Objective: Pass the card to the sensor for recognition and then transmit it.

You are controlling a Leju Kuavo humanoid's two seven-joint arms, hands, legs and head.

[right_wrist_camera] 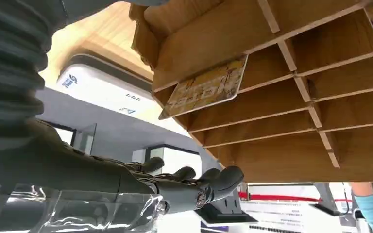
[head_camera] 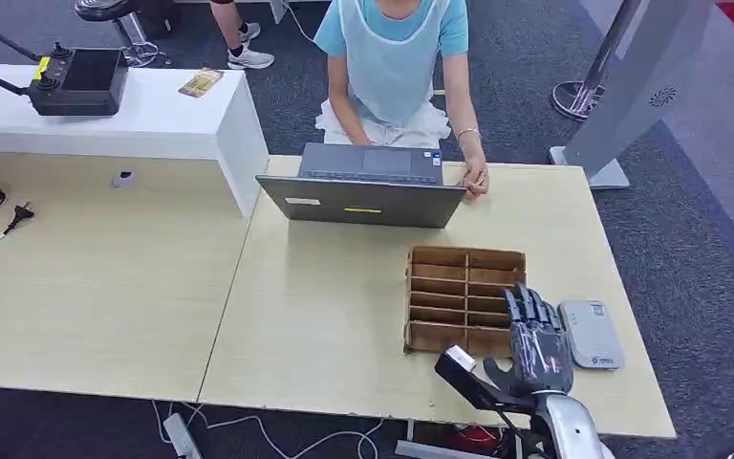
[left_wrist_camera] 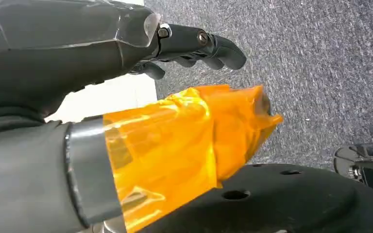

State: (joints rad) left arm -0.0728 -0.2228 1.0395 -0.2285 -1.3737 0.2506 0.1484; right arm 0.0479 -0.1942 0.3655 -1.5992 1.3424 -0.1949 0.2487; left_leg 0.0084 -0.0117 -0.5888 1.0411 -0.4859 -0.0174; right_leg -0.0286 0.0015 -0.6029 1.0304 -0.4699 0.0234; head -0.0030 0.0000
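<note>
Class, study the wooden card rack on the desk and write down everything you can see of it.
The wooden card rack is a light-brown box of thin boards, split by one central divider and cross slats into two columns of narrow slots. It rests on the pale desk, between the laptop and the near edge, beside the white card reader. The right wrist view shows a yellow printed card sticking out of one slot. The right robot hand hovers at its near right corner.

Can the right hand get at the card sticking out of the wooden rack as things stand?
Probably yes: the right hand hovers by the wooden rack, holding nothing, and the card juts from an open slot with nothing across it.
</note>
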